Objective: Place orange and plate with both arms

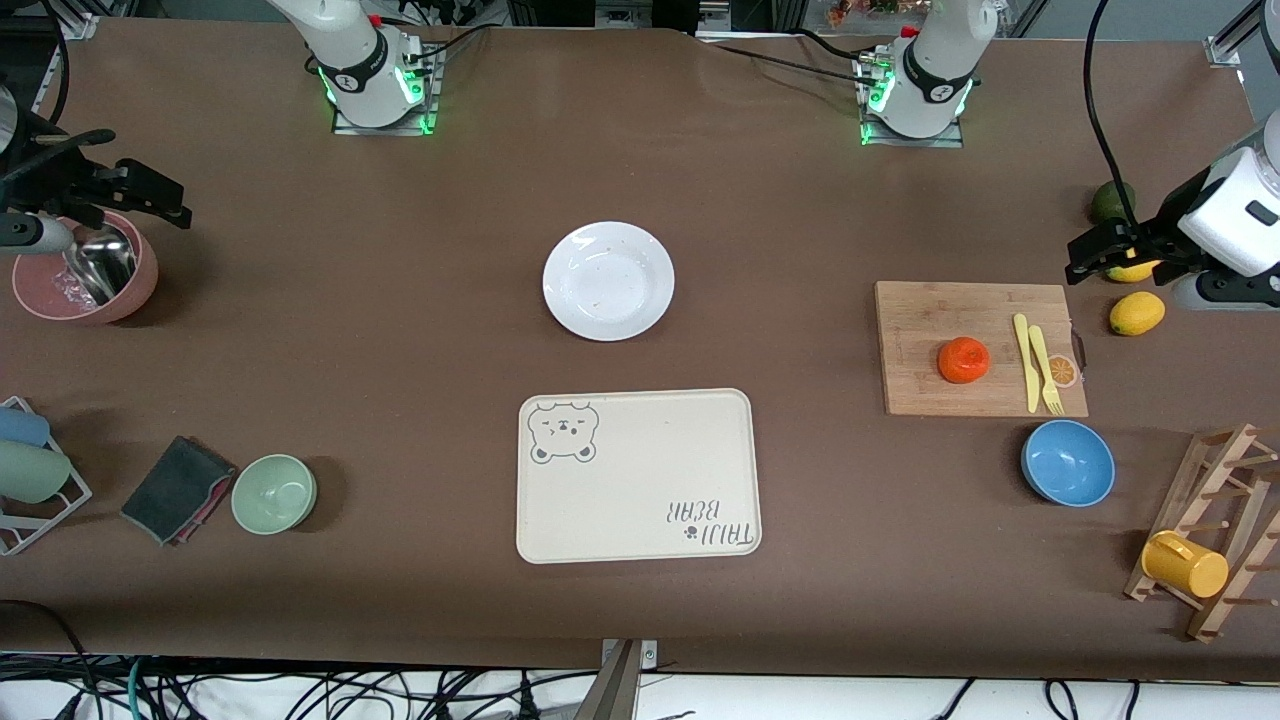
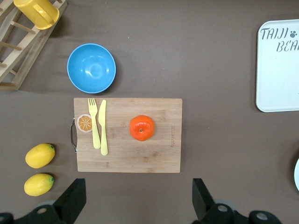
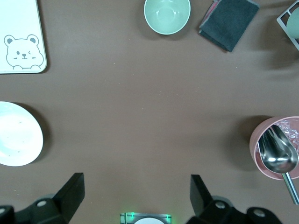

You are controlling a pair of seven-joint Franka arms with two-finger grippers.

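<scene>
Orange-red fruit, the orange (image 1: 964, 360), sits on a wooden board (image 1: 920, 380) beside a yellow knife (image 1: 1026, 360) and fork (image 1: 1045, 370), toward the left arm's end of the table. White plate (image 1: 608, 280) lies mid-table, just farther from the front camera than the bear tray (image 1: 640, 500). Left gripper (image 1: 1085, 255), jaws apart and empty, hangs beside the lemons (image 1: 1137, 312). Right gripper (image 1: 165, 205), jaws likewise apart, hangs over the brown table (image 1: 400, 330) beside the pink bowl (image 1: 140, 285) holding a metal scoop (image 1: 100, 265).
</scene>
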